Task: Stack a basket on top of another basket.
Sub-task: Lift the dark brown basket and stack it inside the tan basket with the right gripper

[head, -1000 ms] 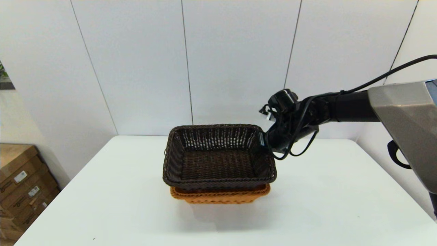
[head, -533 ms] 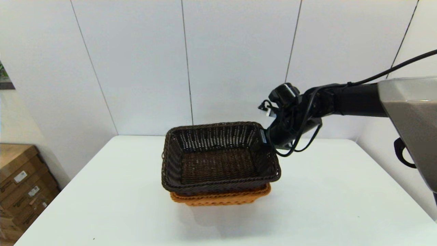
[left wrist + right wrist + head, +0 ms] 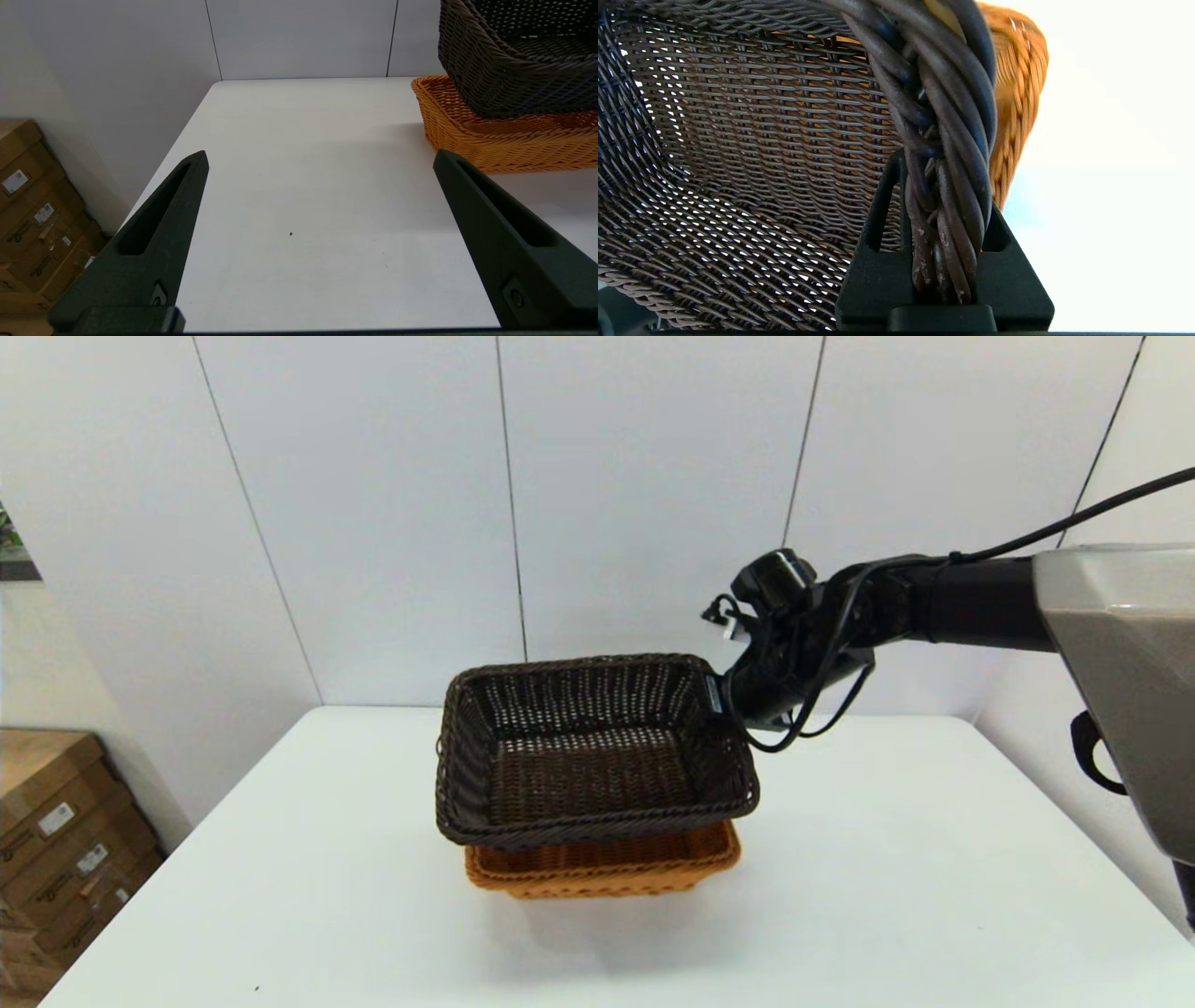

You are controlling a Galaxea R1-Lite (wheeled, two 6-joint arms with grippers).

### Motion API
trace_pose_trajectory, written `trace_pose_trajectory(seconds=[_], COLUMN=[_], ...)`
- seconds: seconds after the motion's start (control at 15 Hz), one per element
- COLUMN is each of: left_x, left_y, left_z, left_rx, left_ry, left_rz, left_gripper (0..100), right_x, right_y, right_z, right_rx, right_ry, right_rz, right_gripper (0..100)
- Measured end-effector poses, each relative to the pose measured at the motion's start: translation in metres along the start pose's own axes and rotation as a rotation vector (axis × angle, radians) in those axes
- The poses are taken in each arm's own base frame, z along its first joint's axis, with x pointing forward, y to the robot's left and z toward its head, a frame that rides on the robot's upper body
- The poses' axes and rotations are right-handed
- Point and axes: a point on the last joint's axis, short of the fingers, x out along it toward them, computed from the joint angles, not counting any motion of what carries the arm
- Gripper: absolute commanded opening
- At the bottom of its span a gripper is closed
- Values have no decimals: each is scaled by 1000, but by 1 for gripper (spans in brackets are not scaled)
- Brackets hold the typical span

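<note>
Right gripper (image 3: pixel 945 224) has the dark basket (image 3: pixel 593 756) pinched by its braided rim, hanging tilted just above the orange basket (image 3: pixel 602 863) on the table (image 3: pixel 934 877); left gripper (image 3: pixel 320 161), parked aside, gapes wide, and next I'd level, centre and lower.

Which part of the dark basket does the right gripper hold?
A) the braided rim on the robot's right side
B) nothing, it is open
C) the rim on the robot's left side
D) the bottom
A: the right gripper is clamped on the dark basket at its braided rim, above the orange basket.
</note>
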Motion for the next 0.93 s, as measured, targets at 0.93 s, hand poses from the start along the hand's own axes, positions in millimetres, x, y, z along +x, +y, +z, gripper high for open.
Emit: trace_pose_trajectory(seconds=[0.93], left_x=[0], left_y=[0], left_z=[0], left_rx=[0], left_ry=[0], left_rz=[1], left_gripper=[100], right_x=[8], right_y=[4], right_z=[0], right_rx=[-92], right_ry=[22], right_rz=[-27], right_gripper=[0])
